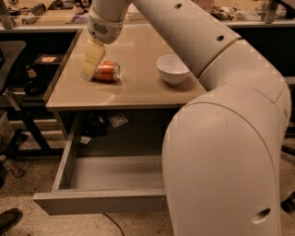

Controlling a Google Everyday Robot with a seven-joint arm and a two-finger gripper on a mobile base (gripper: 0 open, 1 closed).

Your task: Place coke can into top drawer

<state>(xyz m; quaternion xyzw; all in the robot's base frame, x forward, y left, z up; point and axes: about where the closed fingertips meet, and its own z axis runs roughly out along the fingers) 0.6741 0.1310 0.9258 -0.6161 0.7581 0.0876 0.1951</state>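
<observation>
The coke can point(107, 71) lies on its side on the beige tabletop point(133, 90), near the left edge. My gripper point(91, 59) hangs just left of the can, low over the table, touching or nearly touching the can's left end. It holds nothing that I can see. The top drawer point(99, 202) is pulled open below the tabletop, and its grey inside point(115, 173) has a black object and small cards at the back left. My arm point(230, 138) hides the drawer's right part.
A white bowl point(173, 69) stands on the table to the right of the can. A dark shelf and frame point(27, 87) stand to the left of the table. A cluttered bench point(37, 11) runs along the back. A shoe point(9, 220) lies at the bottom left.
</observation>
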